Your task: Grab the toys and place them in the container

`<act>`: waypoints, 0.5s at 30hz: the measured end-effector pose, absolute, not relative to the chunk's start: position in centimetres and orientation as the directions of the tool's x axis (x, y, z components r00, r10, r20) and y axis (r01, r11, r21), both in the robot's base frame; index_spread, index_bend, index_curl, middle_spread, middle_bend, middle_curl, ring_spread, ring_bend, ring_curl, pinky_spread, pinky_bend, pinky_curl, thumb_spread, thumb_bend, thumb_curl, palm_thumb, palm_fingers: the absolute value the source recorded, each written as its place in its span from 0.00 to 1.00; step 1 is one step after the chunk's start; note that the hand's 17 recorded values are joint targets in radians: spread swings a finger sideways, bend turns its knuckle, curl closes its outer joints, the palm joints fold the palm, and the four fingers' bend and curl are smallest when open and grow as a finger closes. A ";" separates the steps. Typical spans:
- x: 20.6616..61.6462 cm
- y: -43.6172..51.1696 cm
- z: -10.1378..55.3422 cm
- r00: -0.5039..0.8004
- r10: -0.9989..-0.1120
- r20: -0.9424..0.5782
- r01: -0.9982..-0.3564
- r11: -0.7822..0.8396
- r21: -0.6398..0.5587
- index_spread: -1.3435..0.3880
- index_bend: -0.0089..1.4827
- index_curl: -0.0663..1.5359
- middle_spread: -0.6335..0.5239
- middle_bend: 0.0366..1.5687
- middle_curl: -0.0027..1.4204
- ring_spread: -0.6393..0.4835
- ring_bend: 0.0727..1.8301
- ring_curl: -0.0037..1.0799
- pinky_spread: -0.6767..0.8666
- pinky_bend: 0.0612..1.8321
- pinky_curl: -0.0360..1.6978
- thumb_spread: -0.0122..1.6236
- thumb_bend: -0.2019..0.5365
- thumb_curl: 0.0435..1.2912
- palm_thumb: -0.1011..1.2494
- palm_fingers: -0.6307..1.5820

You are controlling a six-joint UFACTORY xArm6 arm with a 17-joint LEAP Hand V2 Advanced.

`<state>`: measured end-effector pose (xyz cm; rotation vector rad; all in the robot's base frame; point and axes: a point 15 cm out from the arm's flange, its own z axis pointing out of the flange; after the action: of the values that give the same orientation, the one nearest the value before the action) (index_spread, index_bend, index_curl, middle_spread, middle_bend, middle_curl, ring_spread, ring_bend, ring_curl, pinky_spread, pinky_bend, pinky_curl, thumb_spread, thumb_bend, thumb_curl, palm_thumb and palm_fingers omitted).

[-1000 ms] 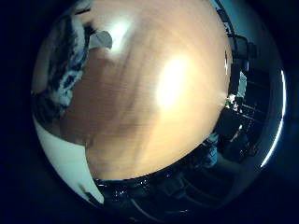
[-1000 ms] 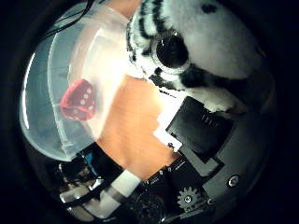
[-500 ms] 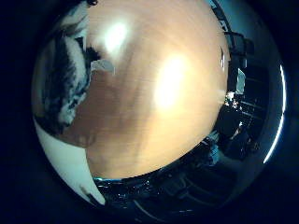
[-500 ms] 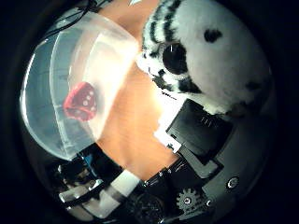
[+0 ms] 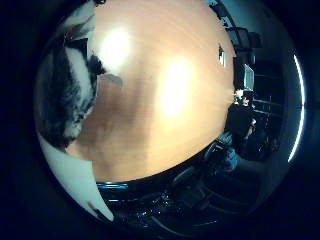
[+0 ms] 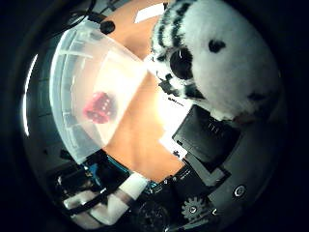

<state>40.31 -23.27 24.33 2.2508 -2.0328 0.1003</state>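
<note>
A white plush toy [image 6: 227, 58] with black stripes, spots and a big dark eye fills much of the thumb side view, pressed close to my palm. My hand [image 6: 212, 159] shows as black and white parts right against it, fingers curled on it. It hangs above the orange-brown wooden table [image 5: 170, 100]. Beside it stands a clear plastic container [image 6: 72, 72] with a red dice-like toy [image 6: 99, 107] inside.
A white sheet [image 6: 149, 12] lies on the table beyond the container. Dark chairs and equipment [image 5: 242, 80] stand past the table's far edge. Two bright light reflections sit on the tabletop.
The whole picture has shifted, so my hand has moved. The plush toy stays against the palm, and the container with the red toy stays in view.
</note>
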 end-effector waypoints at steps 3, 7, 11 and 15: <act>39.6 -23.0 26.8 0.099 -0.986 0.132 -0.995 -0.097 0.020 0.58 0.67 0.69 0.31 0.71 0.81 0.33 0.71 0.82 0.27 0.63 0.63 0.75 0.26 0.25 0.80 0.74; 38.4 -22.1 29.7 0.099 -0.985 0.144 -0.995 -0.099 0.006 0.59 0.67 0.69 0.31 0.71 0.81 0.33 0.71 0.83 0.27 0.62 0.64 0.75 0.26 0.26 0.80 0.74; 38.2 -20.4 33.0 0.116 -0.980 0.162 -0.992 -0.123 -0.034 0.59 0.67 0.68 0.31 0.71 0.81 0.33 0.70 0.83 0.27 0.61 0.65 0.75 0.26 0.26 0.80 0.75; 38.2 -17.8 37.2 0.131 -0.981 0.146 -0.986 -0.144 -0.083 0.60 0.67 0.68 0.31 0.71 0.82 0.33 0.70 0.84 0.27 0.61 0.65 0.75 0.26 0.26 0.81 0.75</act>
<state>38.22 -17.84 37.19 2.3367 -2.0335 0.2562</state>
